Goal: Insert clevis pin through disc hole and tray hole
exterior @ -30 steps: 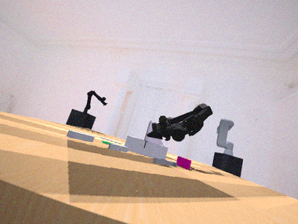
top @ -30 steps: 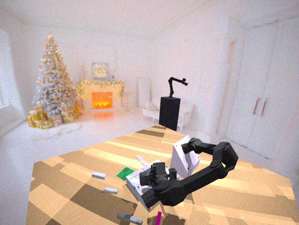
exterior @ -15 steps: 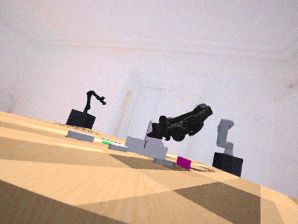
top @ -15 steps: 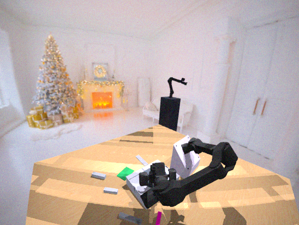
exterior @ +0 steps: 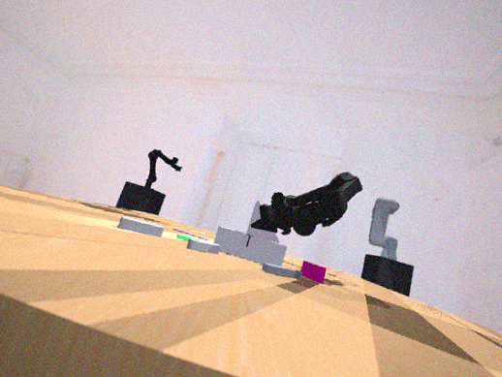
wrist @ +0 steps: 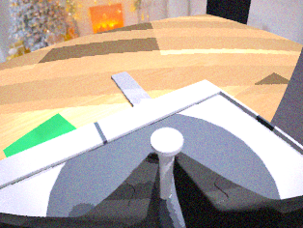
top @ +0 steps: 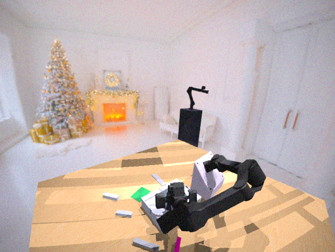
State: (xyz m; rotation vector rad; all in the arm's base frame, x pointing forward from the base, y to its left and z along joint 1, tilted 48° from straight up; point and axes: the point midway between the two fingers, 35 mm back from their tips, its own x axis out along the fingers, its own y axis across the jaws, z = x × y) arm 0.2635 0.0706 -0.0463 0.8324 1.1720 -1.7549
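The wide grey disc [wrist: 232,145] lies flat inside the rimmed steel tray [top: 149,211] [exterior: 232,242] [wrist: 145,116]. My gripper [wrist: 164,159] is shut on the steel clevis pin [wrist: 167,140] over the tray. The pin is roughly upright, with its round pale head up, above the fingertips; part of its shank shows between the dark fingers. The pin's lower end, the disc's middle hole and the tray's pin hole are hidden behind the fingers, so I cannot tell whether the pin is in either hole. In the top and exterior views the pin cannot be made out.
A white upright panel [top: 207,177] stands by the tray. A green patch [top: 140,194] [wrist: 41,132] and a thin grey bar [top: 158,179] [wrist: 129,87] lie beyond the tray's rim. Several grey blocks and a magenta block [top: 177,244] [exterior: 313,272] are on the table around it.
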